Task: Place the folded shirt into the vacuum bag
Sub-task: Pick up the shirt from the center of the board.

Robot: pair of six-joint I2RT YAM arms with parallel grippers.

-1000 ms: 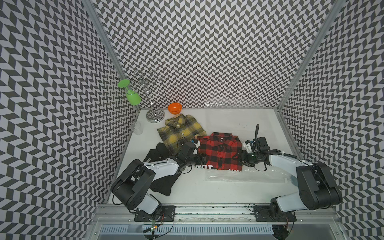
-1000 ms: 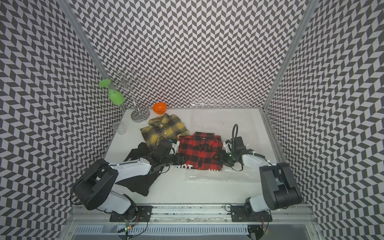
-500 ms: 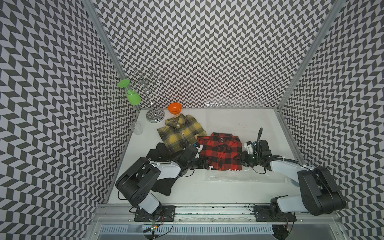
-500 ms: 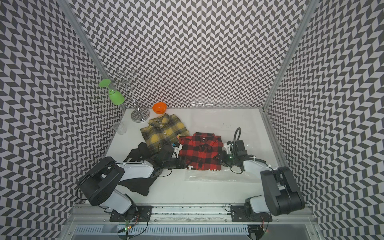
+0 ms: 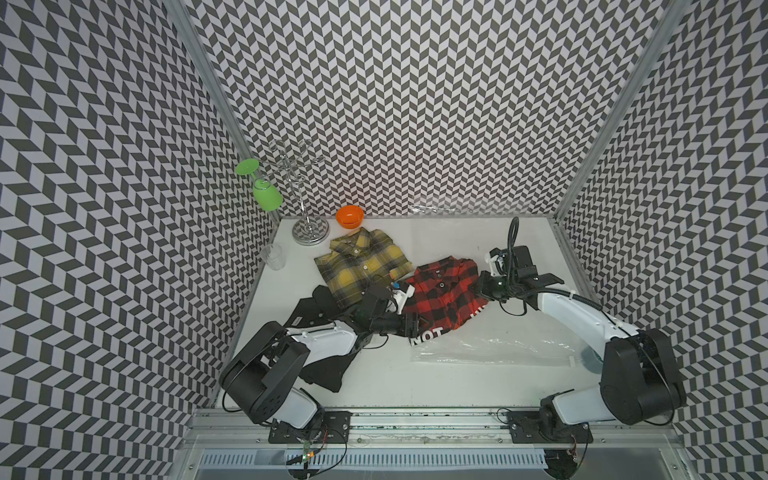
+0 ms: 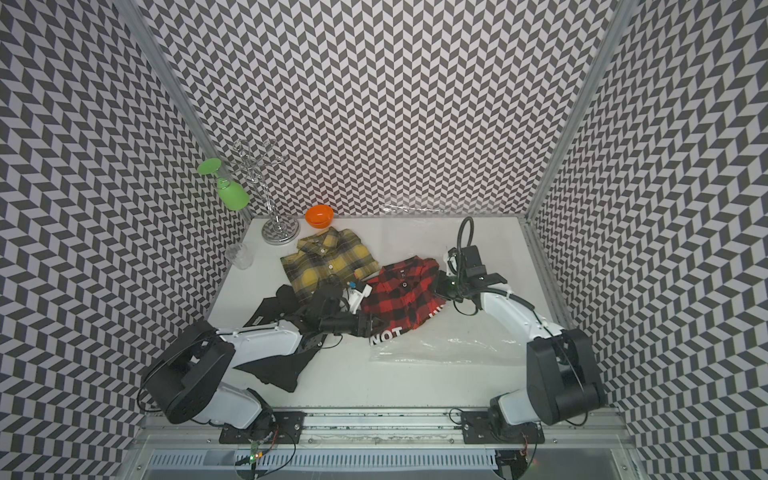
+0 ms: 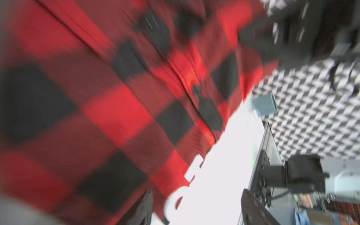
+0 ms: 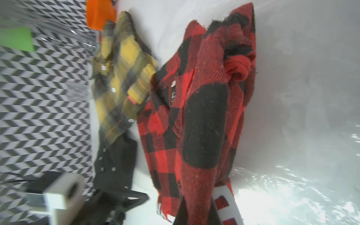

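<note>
Three walls [image 5: 395, 104] close the cell in at the back and on both sides, all covered in a black-and-white chevron pattern (tight zigzag rows, right up past the top of both top views). Bare aluminium posts [image 5: 217, 95] run up the two rear corners. The counter [image 5: 436, 390] is flat matte white, evenly lit, with only soft shadows. Along its front edge runs a metal rail [image 5: 415, 419], and below that a slotted white grille [image 5: 395, 459].

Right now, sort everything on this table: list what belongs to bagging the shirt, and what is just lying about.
Job in hand:
red plaid shirt, pinched by the right claw; vacuum bag; left claw, open at the shirt's edge.

Lying about:
yellow plaid shirt; black garment; orange bowl; green wine glass; metal rack; clear cup.
</note>
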